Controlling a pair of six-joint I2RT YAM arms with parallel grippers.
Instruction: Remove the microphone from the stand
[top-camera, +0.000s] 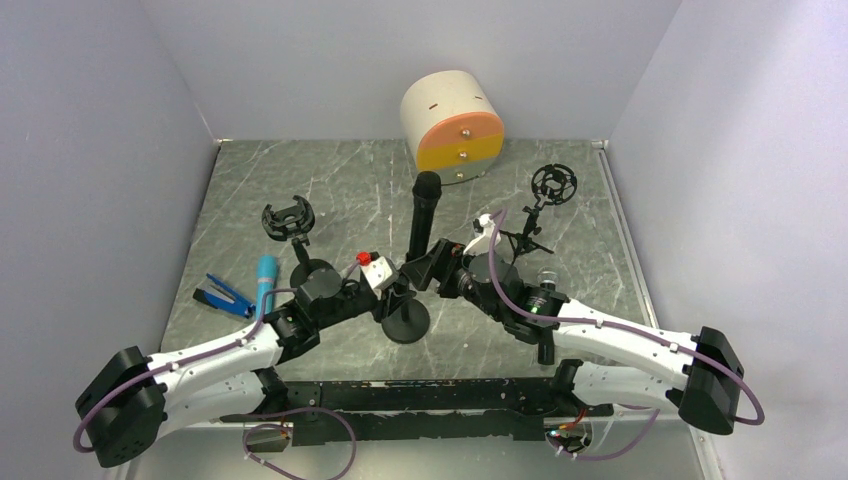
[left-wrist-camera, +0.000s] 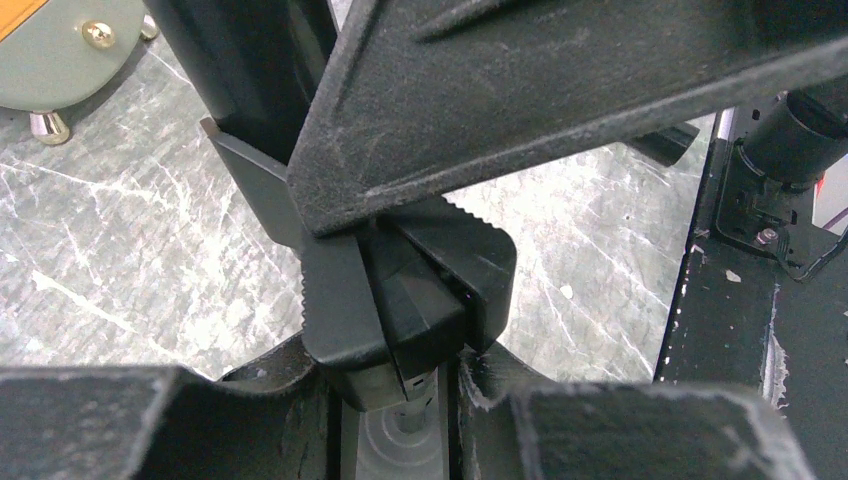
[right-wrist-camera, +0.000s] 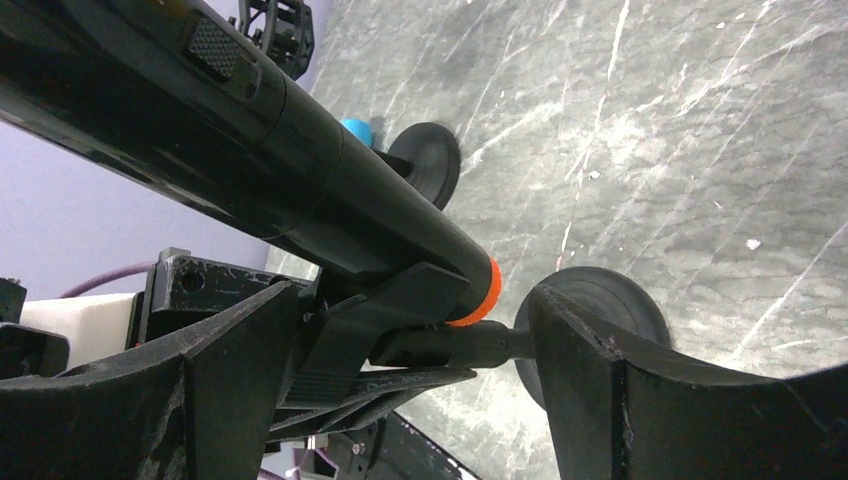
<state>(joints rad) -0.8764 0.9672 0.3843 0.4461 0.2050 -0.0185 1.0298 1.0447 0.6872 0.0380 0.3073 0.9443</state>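
Observation:
The black microphone (top-camera: 423, 215) leans upright in the clip of a black stand, whose round base (top-camera: 406, 322) rests on the marble table. In the right wrist view the microphone (right-wrist-camera: 300, 170) ends in an orange ring (right-wrist-camera: 483, 290) above the clip and post (right-wrist-camera: 470, 343). My left gripper (top-camera: 393, 292) is shut on the stand just below the clip (left-wrist-camera: 400, 330), its fingers (left-wrist-camera: 150, 420) pressing from both sides. My right gripper (top-camera: 440, 265) stands open around the microphone's lower end and clip. Its fingers (right-wrist-camera: 620, 390) are wide apart and touch nothing.
A second stand with an empty clip (top-camera: 290, 222) stands at the left. A blue microphone (top-camera: 266, 280) and a blue tool (top-camera: 222, 295) lie near it. A shock-mount stand (top-camera: 553, 185) is at the right, and a beige and orange drawer unit (top-camera: 455, 125) at the back.

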